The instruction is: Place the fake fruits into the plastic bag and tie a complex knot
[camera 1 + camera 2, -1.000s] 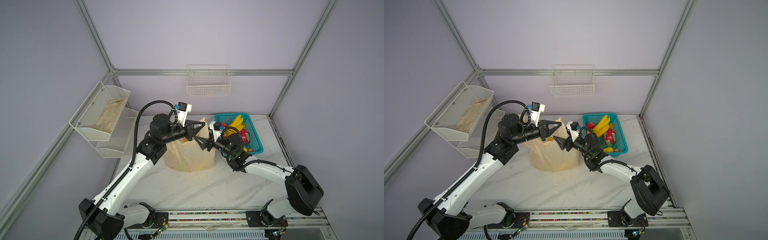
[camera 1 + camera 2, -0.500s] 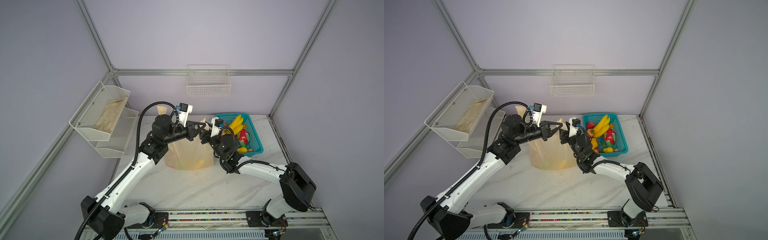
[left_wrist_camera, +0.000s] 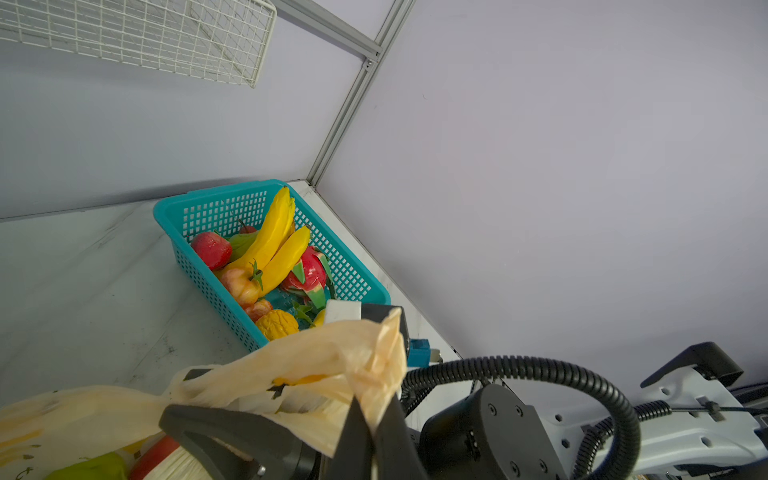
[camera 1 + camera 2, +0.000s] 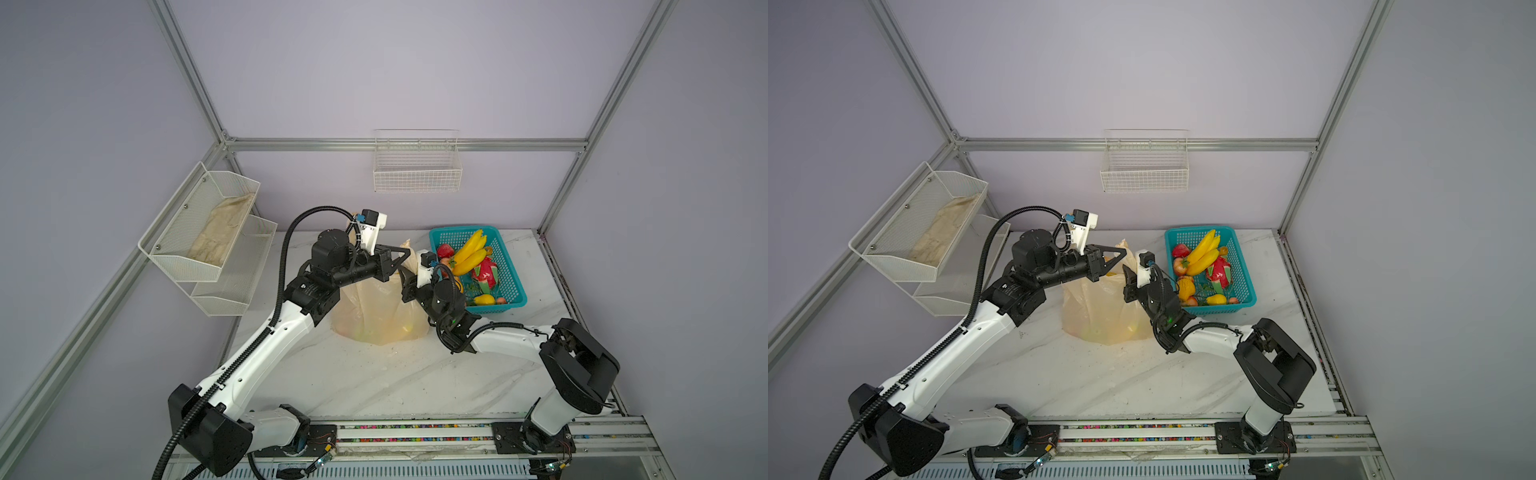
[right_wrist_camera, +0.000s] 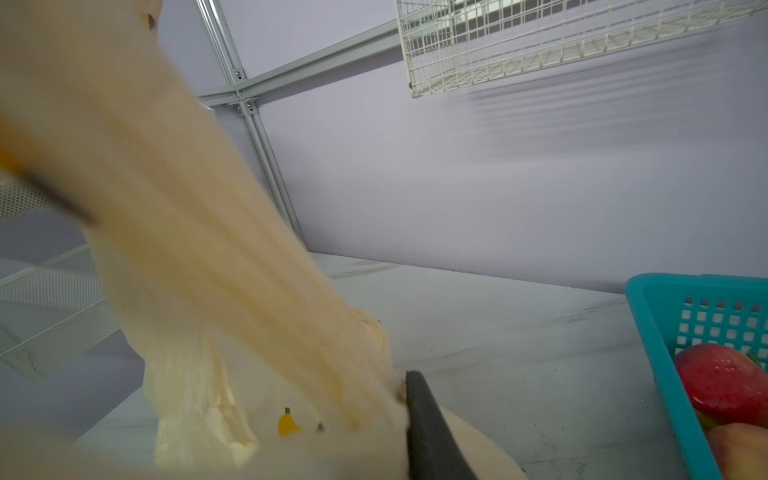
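Standing on the surface [image 4: 374, 382], the plastic bag [image 4: 374, 316] has its handle strips [image 3: 332, 353] raised. The left tool [image 4: 405, 253] is clamped on one and the right tool [image 4: 404, 277] is closing on another. More fake fruits [image 4: 469, 253] fill the teal basket [image 4: 513, 299] just beside it.

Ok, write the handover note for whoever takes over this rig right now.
Left pincer: shut on a handle strip of the plastic bag, held raised.
Right pincer: against the bag's gathered plastic; the wrist view is too blurred to show a grip.
Bag: stands on the table with some fake fruits inside.
Teal basket: beside the bag, holding bananas and other fruits.
Done: bag partly filled.
Left: no knot visible; the basket fruits, then tying the handles.
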